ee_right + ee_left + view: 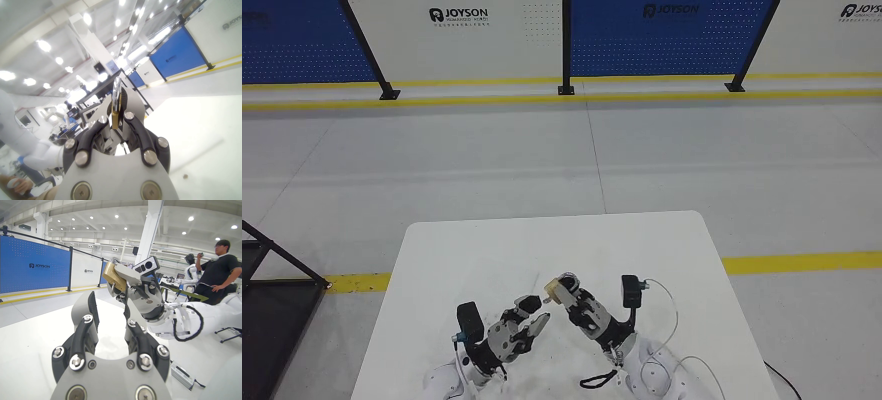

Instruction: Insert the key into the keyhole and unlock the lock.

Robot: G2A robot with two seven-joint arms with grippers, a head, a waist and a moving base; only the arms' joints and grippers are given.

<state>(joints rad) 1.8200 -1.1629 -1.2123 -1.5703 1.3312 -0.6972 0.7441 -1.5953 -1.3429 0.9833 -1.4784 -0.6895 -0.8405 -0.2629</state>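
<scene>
**Lock held aloft in the right gripper, left gripper open below it**

The left gripper (109, 302) sits well above the white table (642, 250), fingers spread wide with nothing between them. It points up and forward at the lock, which is near its fingertips but apart from them.

Much of the brass lock (113, 276) is covered by the grey fingers clamped on its two broad faces. From the right wrist it shows only edge-on, a thin brass strip. Whether the shackle (117, 89) is latched or sprung cannot be told, since its legs are hidden behind a finger. A small silvery key (112, 290) sticks out of the lock's lower end. How deep it sits and how it is turned are too small to make out.

The lock's long axis is tilted, with the shackle end up and away and the key end down toward the left gripper.

The right gripper (118, 102) holds the lock raised off the table, its wrist angled upward. In the top view the two grippers come close over the middle of the visible table, their tips converging.
</scene>
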